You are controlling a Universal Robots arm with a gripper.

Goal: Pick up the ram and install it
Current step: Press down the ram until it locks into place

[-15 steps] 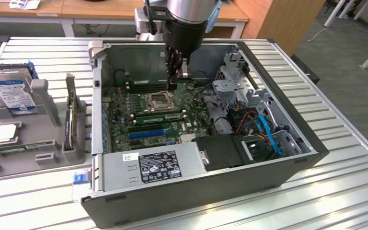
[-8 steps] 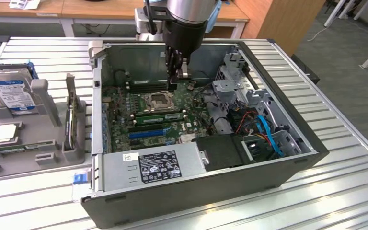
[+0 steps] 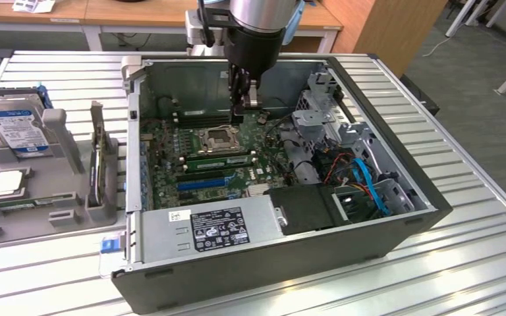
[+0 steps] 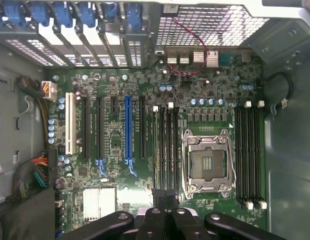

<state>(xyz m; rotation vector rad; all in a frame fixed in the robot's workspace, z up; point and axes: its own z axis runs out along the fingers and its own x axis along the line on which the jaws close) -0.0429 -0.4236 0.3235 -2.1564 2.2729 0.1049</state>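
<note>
What looks like the ram (image 3: 105,164), a thin dark green stick, stands on edge in a grey holder on the tray, at the exterior view's left of the open computer case (image 3: 262,270). My gripper (image 3: 250,102) hangs inside the case over the motherboard, well away from that stick. In the wrist view the gripper (image 4: 166,214) is shut with its black fingers pressed together and nothing between them. It sits just off one end of the bank of black memory slots (image 4: 166,150) beside the open processor socket (image 4: 207,162).
A silver hard drive (image 3: 16,128) with a blue label and a square processor chip (image 3: 5,183) rest on the grey tray. A second bank of memory slots (image 4: 250,150) lies past the socket. The power supply (image 3: 209,227), blue cables (image 3: 371,181) and drive cage crowd the case.
</note>
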